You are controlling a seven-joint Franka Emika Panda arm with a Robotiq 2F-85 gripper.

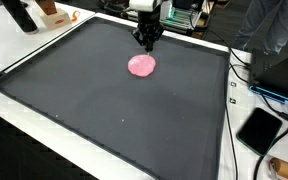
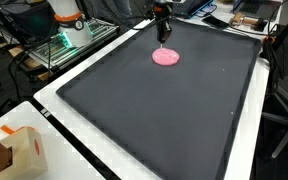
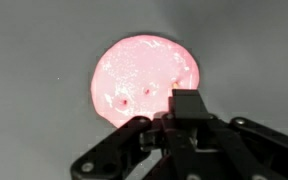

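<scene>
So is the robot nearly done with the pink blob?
Not yet. Looks done: the reaching, since the gripper hangs close by the pink blob. In hand: a thin stick; the blob lies flat on the dark mat, and the gripper does not seem to touch it. Left: probably using the stick on the blob. The jaws are closed on the stick.

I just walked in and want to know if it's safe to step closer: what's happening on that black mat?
A single robot arm is working over a flat, round pink blob that lies on the dark mat. Its gripper hangs close above the blob, with the fingers apparently closed on a thin stick. In the wrist view the blob sits right beneath the fingertips. The blob is not gripped or lifted at this moment.
</scene>
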